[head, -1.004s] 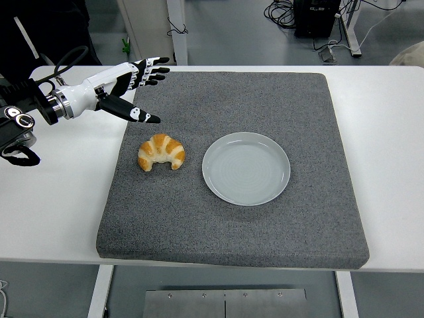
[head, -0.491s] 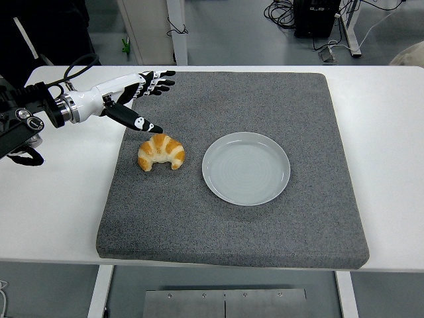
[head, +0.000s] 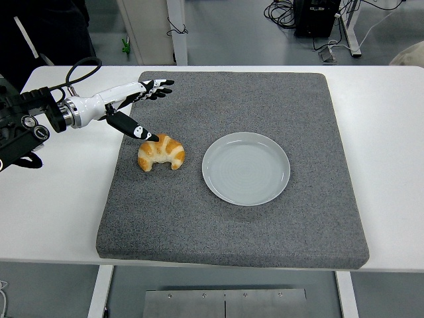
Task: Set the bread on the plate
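A golden croissant lies on the grey mat, left of centre. To its right sits a pale round plate with nothing on it. My left hand reaches in from the left edge, fingers spread and holding nothing. Its four fingers point toward the mat's far left corner, while the thumb tip touches or hangs just over the croissant's upper left edge.
The white table carries the mat. A cable loops behind my left forearm. Furniture legs and cables stand on the floor beyond the table's far edge.
My left hand has come down and toward the croissant. The thumb tip went from well above the bread to its upper left edge. Croissant and plate have not moved.
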